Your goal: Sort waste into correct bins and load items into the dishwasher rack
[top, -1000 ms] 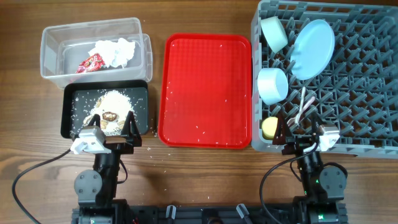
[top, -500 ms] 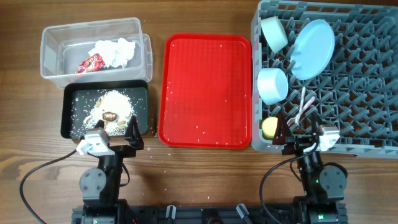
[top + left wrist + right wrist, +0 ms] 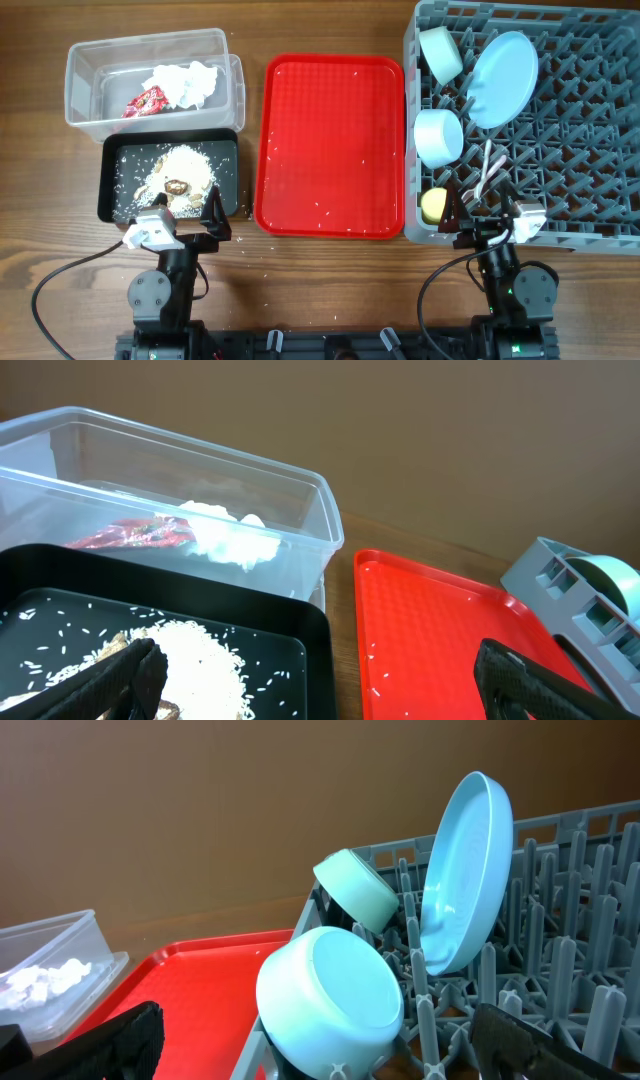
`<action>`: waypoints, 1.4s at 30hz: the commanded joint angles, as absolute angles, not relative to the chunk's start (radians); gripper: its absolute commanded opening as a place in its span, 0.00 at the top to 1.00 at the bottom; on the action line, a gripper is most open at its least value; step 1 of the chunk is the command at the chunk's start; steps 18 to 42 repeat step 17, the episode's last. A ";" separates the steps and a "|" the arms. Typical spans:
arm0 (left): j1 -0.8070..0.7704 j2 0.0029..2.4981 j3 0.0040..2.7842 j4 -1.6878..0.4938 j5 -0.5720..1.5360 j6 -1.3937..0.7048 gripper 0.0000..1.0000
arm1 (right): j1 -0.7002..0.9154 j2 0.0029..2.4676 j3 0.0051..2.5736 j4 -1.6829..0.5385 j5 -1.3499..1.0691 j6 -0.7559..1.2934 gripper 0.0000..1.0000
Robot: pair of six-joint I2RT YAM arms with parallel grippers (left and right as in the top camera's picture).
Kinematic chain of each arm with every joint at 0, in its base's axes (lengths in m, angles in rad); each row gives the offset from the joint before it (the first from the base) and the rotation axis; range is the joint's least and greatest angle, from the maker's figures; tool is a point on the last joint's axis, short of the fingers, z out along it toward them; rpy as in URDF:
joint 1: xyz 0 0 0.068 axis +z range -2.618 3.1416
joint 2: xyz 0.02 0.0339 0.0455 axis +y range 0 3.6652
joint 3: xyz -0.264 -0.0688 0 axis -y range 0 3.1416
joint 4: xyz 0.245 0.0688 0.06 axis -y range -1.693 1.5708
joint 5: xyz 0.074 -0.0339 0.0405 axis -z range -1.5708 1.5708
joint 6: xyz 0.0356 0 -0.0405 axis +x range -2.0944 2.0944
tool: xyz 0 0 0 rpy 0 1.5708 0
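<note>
Two grippers rest at the near side of the table point(image 3: 300, 275), and only one has moved. Overhead view: the left gripper point(image 3: 185, 212) has pulled back toward its base. It is now over the near part of the black tray point(image 3: 112, 195), still above the food scraps point(image 3: 182, 170), and for the last half sec. it stays still. The right gripper point(image 3: 475, 208) has not moved. It hangs at the near edge of the dishwasher rack point(image 3: 580, 180), close to the yellow cup point(image 3: 433, 205) and the fork and spoon point(image 3: 490, 165). Both stand fully open w/ nothing held. I judge this as a retreat, so the task looks approx. finished. The wrapper point(image 3: 146, 100) and tissue point(image 3: 185, 82) lie in the clear tub point(image 3: 80, 60), and the red serving tray point(image 3: 330, 140) carries only some stray grains. Left wrist view: the dark fingers point(image 3: 120, 680) are spread to both corners and hold nothing. The scraps look like a loose heap of white rice w/ brown bits, and single grains are scattered over the black floor. The crinkly red wrapper is touching the white tissue. Right wrist view: the fingers are again wide apart and free. The blue bowl point(image 3: 335, 1000) lies tilted on its side w/ its base toward the camera, and the green bowl point(image 3: 357, 888) is tilted behind it. The plate point(image 3: 465, 870) stands nearly upright betw. the pegs. Cup and cutlery are not visible in this view.
</note>
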State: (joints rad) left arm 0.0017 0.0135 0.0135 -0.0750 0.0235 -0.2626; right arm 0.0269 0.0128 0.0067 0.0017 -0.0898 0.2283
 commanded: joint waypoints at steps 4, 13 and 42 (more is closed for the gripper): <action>-0.003 0.003 0.006 -0.076 0.017 -0.239 0.00 | 0.023 0.005 0.005 0.007 -0.106 0.212 0.00; -0.003 0.003 0.006 -0.076 0.017 -0.239 0.00 | 0.023 0.011 0.005 0.007 -0.106 0.212 0.00; -0.003 0.003 0.006 -0.076 0.017 -0.239 0.00 | 0.023 0.014 0.005 0.007 -0.103 0.212 0.00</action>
